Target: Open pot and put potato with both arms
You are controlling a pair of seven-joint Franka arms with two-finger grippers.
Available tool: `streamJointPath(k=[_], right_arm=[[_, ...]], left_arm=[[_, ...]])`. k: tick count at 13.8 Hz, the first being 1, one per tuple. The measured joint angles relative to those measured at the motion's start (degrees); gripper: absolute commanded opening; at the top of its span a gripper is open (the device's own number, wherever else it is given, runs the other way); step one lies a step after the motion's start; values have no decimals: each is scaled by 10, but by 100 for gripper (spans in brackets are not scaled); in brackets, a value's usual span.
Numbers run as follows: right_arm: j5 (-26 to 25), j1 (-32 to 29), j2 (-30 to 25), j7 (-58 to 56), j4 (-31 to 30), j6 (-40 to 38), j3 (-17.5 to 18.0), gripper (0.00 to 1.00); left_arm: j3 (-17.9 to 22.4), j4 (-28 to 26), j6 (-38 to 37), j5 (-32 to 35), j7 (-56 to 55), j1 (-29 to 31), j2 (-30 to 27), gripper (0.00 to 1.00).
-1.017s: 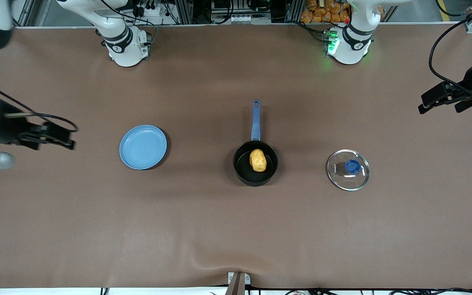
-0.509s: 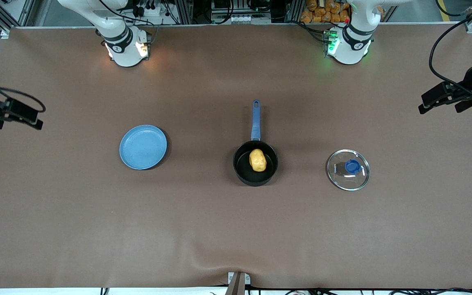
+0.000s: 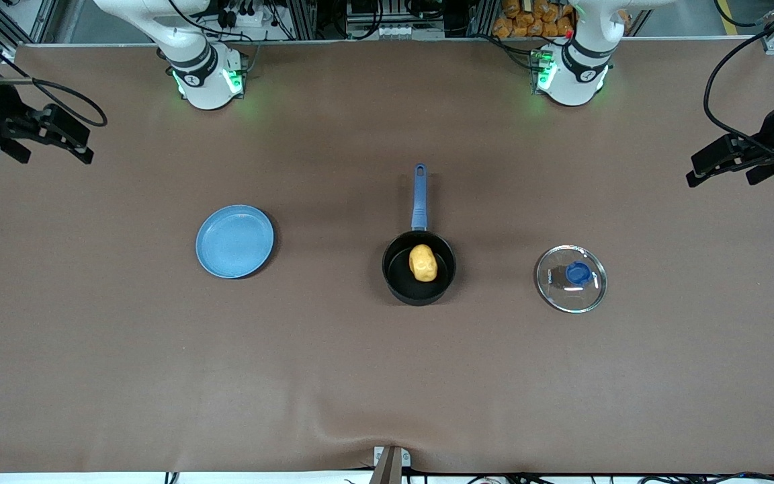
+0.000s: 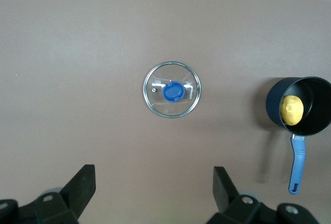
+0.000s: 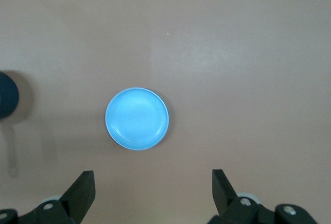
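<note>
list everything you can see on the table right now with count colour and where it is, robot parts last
pot: one, black with a long blue handle, open, middle of the table, handle pointing toward the robots' bases
potato: one, yellow-orange, lying in the pot
lid: one, clear glass with a blue knob, flat on the table beside the pot, toward the left arm's end
plate: one, light blue, nothing on it, beside the pot toward the right arm's end
table: one, brown cover
left gripper: one, black, open, holding nothing, raised over the left arm's end of the table
right gripper: one, black, open, holding nothing, raised over the right arm's end of the table
</note>
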Motion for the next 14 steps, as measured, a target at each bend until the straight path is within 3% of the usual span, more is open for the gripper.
streamJointPath(k=[7, 14], right_arm=[[0, -6, 4, -86, 11, 12, -23, 100], [0, -6, 7, -94, 13, -11, -27, 100]], left_arm=[[0, 0, 0, 0, 0, 0, 0, 100], [0, 0, 0, 0, 0, 0, 0, 100]])
